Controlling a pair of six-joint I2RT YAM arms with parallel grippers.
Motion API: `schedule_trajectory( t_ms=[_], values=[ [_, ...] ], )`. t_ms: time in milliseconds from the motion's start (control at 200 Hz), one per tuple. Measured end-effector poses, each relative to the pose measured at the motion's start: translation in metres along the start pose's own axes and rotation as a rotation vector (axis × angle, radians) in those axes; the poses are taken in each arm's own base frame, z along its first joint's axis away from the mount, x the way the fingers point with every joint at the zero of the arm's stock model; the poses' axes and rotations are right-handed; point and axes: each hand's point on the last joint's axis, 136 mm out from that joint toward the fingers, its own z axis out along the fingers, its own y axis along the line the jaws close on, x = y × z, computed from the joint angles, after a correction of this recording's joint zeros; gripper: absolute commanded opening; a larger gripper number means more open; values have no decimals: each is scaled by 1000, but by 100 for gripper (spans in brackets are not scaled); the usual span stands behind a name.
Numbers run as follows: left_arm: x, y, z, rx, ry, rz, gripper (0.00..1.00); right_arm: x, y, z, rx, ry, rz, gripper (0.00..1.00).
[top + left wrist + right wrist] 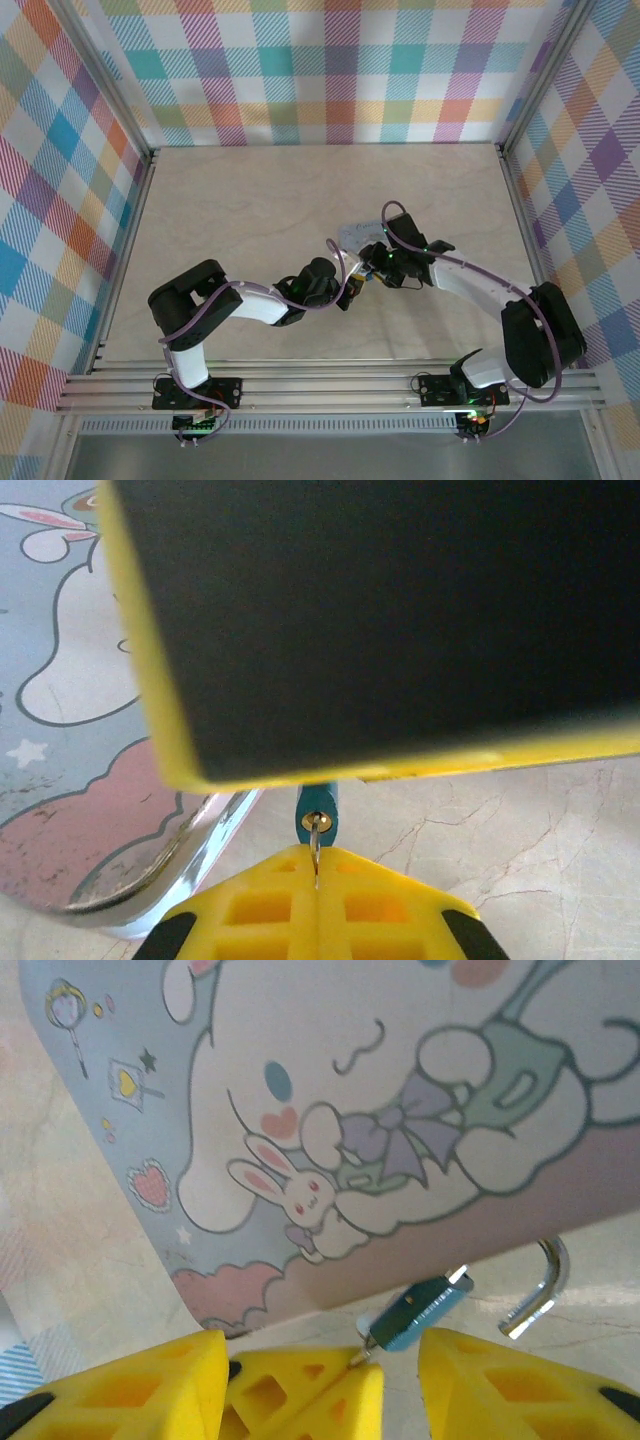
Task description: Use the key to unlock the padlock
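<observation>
Marble-look table (250,200), plaid walls (340,70) | left gripper (316,900) clenched on key (316,842), key seated in padlock (420,1310) beside tin (350,1110) | right gripper (320,1350) released, jaws straddling padlock, shackle (545,1280) looks sprung | risk: unsupported padlock twists, slips off key if left arm pulls.

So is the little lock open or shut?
Open. The padlock's silver hook stands away from its blue body, one end free.

A pale blue rectangular metal tin (350,1110), printed with white cartoon rabbits, lies flat on a beige marbled tabletop (250,200). Pastel plaid cloth walls (340,70) stand well behind and beside the tin. Aluminium rails (330,385) run along the tabletop's near edge.
</observation>
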Motion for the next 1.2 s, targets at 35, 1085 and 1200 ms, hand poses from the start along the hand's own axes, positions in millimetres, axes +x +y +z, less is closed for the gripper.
schedule_trajectory(
  t_ms=[35,1085,1200],
  values=[
    [0,0,0,0,1,-5,0,1,-1,0,-2,2,4,53],
    [21,-2,-4,20,101,-220,0,1,-49,-5,19,-38,126,35],
    [19,2,-9,0,108,-224,0,2,-51,3,31,-15,109,36]
  ],
)
